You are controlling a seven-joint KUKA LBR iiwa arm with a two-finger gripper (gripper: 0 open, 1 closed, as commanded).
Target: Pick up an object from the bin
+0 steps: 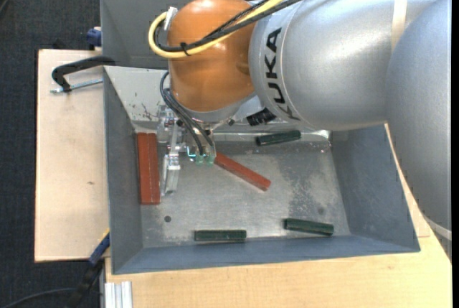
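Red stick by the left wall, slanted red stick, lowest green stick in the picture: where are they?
Red stick by the left wall [148,171]: camera view, middle of its length.
Slanted red stick [244,172]: camera view, its middle.
Lowest green stick [220,235]: camera view, its middle.

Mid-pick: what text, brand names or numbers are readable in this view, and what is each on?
"KUKA": black letters on the silver arm casing, beside the orange cover.
No text shows on the red bars, the dark bars or the bin.
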